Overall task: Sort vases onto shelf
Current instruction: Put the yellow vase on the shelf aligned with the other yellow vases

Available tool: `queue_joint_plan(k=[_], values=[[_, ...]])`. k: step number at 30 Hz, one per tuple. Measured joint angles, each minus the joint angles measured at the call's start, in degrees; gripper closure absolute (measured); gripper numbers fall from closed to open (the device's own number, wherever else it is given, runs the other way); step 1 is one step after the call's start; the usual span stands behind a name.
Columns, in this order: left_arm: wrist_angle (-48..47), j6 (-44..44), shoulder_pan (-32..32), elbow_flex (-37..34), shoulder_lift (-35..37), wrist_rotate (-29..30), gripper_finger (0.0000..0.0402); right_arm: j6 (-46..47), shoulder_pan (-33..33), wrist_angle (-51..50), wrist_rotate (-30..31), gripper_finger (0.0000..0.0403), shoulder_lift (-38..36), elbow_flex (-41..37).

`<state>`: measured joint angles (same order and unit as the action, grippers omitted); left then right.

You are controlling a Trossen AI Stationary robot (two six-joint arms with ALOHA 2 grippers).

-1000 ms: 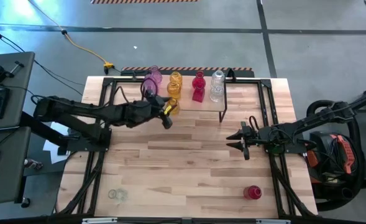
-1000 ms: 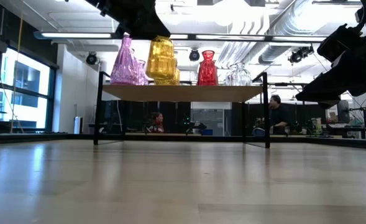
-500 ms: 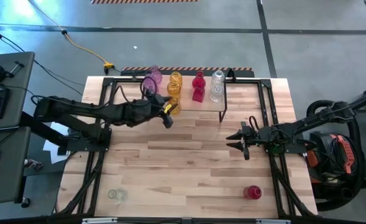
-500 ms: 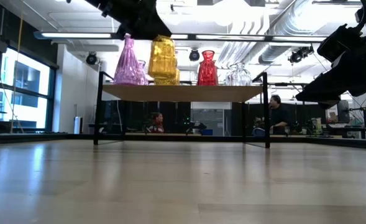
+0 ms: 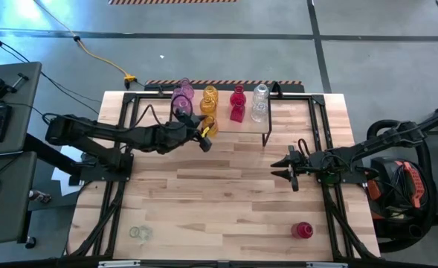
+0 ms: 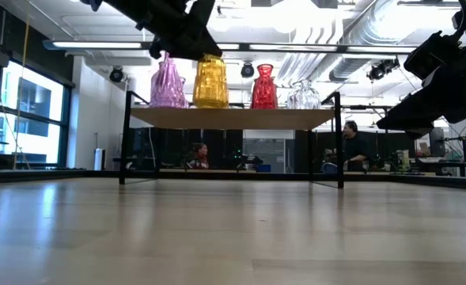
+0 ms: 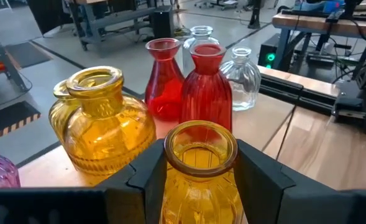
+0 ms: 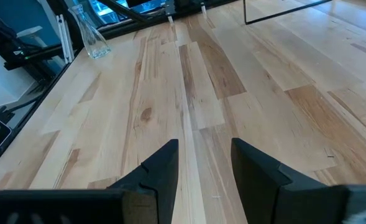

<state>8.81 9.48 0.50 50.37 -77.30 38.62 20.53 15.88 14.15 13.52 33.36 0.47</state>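
Note:
My left gripper (image 5: pixel 202 136) is shut on a yellow-amber vase (image 7: pixel 201 180) at the near edge of the shelf (image 5: pixel 226 119), a light-wood board on black wire legs. On the board stand pink vases (image 5: pixel 181 97), two more yellow vases (image 7: pixel 102 127), two red vases (image 7: pixel 206 87) and clear vases (image 7: pixel 242 76). In the low view the held vase (image 6: pixel 210 81) stands upright between the pink vase (image 6: pixel 168 83) and a red vase (image 6: pixel 264 87). My right gripper (image 5: pixel 282 167) is open and empty over the table's right half. My left gripper pinches the yellow vase between its two fingers, one on each side of the neck and shoulder just below the rim (image 7: pixel 170 163). The fingers come slanting down from the table's left. The vase stands upright, with its base (image 6: pixel 210 105) at the shelf board's top.
A clear vase (image 5: pixel 139 233) stands near the table's near left corner; it also shows in the right wrist view (image 8: pixel 91 34). A red vase (image 5: pixel 302 230) stands near the near right corner. Bare tabletop (image 5: pixel 219 193) lies between the shelf and these. People sit in the room beyond.
My left gripper has gone a little toward the table's right edge and down over the shelf. The yellow vase, tilted before, now stands upright and lower, with its base at the board.

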Motion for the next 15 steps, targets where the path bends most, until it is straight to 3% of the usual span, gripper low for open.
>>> queue_joint_plan(k=[15], values=[[-1.0,2.9,-3.3,0.0,0.0,8.9,0.0254,0.0,0.0,-0.2,0.0,0.0272,0.0,0.0]])
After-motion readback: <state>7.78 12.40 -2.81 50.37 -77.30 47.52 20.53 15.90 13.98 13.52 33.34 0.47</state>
